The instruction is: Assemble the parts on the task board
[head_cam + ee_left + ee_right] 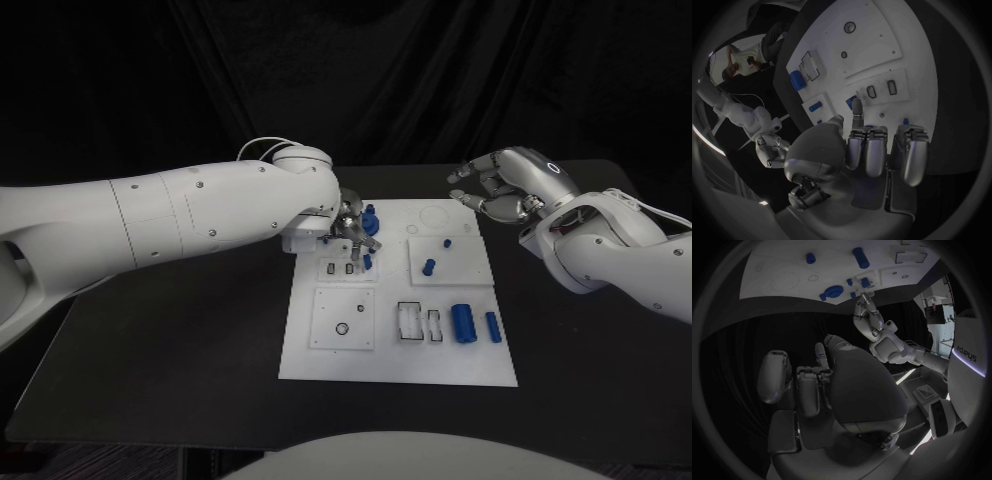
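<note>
Mostly white task board (397, 362), blue parts (463, 323), black-outlined slots

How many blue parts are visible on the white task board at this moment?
At least 6 clearly: a large cylinder and a slimmer one on the near right, two small pieces mid-right, and at least two by the left robot hand, which may hide more.

Left hand (351, 232) fingertips' contact unclear
</note>
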You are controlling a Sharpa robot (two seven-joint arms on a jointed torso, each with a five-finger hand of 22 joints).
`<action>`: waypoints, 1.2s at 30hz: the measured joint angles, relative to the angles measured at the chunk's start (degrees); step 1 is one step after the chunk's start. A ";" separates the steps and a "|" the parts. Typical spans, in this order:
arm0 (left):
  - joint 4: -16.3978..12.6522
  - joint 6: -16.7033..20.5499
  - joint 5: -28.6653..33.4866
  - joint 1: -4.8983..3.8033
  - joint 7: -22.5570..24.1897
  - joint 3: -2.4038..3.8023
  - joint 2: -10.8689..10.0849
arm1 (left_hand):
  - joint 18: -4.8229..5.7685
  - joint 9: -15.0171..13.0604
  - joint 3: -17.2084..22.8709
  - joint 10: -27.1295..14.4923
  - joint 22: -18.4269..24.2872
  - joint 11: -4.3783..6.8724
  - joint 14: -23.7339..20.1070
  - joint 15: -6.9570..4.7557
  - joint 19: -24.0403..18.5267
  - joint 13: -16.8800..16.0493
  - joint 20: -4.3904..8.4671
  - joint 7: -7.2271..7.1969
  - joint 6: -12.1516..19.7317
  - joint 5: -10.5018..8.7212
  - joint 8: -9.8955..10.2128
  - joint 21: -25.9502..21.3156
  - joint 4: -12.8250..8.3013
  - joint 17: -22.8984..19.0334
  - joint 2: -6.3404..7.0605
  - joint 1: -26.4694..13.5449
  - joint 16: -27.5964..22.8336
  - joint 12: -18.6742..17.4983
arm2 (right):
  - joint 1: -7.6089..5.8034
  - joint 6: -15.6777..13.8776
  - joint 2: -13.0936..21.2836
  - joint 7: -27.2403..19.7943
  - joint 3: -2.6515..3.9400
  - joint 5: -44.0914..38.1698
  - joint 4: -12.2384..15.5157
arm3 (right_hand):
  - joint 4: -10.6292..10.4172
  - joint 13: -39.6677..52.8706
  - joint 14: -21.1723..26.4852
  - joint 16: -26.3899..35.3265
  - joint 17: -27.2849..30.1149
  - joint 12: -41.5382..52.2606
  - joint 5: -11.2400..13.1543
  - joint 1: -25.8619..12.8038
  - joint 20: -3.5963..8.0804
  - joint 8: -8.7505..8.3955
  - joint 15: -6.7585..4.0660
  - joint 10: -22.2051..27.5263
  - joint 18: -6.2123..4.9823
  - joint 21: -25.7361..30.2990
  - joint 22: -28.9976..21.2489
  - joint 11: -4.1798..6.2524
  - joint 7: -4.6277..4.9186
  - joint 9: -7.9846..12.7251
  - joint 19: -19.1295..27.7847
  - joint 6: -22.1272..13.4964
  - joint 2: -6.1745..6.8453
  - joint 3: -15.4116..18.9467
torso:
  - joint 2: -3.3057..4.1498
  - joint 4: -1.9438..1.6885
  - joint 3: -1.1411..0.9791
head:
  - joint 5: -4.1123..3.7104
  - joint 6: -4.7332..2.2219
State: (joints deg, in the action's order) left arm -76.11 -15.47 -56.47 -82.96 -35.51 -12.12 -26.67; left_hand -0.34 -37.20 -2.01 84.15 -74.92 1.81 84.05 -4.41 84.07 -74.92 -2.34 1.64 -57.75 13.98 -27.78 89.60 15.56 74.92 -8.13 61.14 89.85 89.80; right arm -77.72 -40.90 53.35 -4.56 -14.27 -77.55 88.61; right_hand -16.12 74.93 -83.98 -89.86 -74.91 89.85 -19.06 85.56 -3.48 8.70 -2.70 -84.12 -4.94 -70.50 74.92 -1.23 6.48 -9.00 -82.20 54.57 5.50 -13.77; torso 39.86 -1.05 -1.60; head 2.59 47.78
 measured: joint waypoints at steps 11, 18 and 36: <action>1.38 0.38 0.03 1.44 0.08 0.00 0.58 | -0.01 -0.43 0.71 0.00 0.00 0.00 0.00 0.00 -0.21 0.00 0.20 0.22 0.22 0.66 1.01 0.00 -0.24 0.00 0.02 -0.02 0.00 0.00 | 0.08 0.08 -0.05 0.01 0.00 0.01 0.31 | 0.00 -0.01 0.00 0.00 0.00 0.00 0.00 0.00 0.00 -0.23 0.00 0.00 0.00 0.00 0.00 0.00 0.00 0.04 0.00 0.00 0.00 0.00 | -0.08 0.08 0.16 | 0.14 -0.09; 2.25 0.47 0.04 2.07 0.23 0.00 1.14 | -0.01 -0.53 1.19 0.00 0.00 -0.01 0.00 0.00 -0.21 0.00 0.20 0.53 0.53 0.89 1.77 0.00 -0.40 0.00 0.04 0.46 0.00 0.00 | 0.09 0.17 0.00 0.06 0.00 0.01 0.53 | 0.00 -0.01 0.00 0.00 0.00 0.00 0.01 0.00 0.00 -0.23 0.00 0.20 0.00 0.00 -0.01 -0.20 0.00 0.04 0.00 0.00 0.00 0.00 | -0.07 0.05 0.12 | -0.19 -0.01; 3.21 0.61 0.06 2.48 1.44 0.01 1.77 | -0.01 -0.80 1.90 0.00 0.00 -0.01 0.00 0.01 -0.20 0.00 0.20 0.73 0.74 0.89 2.94 0.00 -0.79 -0.01 0.27 0.68 0.00 0.00 | 0.17 0.80 -0.18 0.38 0.00 0.01 0.44 | 0.17 -0.02 0.00 0.00 0.00 0.00 -0.23 0.00 0.00 -0.22 0.00 0.21 0.00 0.39 -0.01 -0.21 0.20 0.04 0.00 0.20 0.00 -0.17 | 0.07 0.03 0.18 | 0.05 0.30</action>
State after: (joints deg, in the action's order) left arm -72.90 -14.86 -56.41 -80.47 -34.07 -12.12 -24.90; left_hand -0.35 -38.00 -0.12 84.15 -74.91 1.80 84.05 -4.40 83.87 -74.91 -2.14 2.37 -57.02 14.87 -24.84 89.60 14.78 74.92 -7.86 61.82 89.85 89.80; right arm -77.54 -40.10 53.17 -4.18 -14.26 -77.54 89.05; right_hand -15.95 74.91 -83.98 -89.85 -74.91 89.84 -19.28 85.56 -3.48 8.48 -2.70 -83.91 -4.94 -70.11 74.91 -1.43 6.68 -8.96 -82.20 54.76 5.50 -13.94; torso 39.93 -1.03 -1.42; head 2.64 48.08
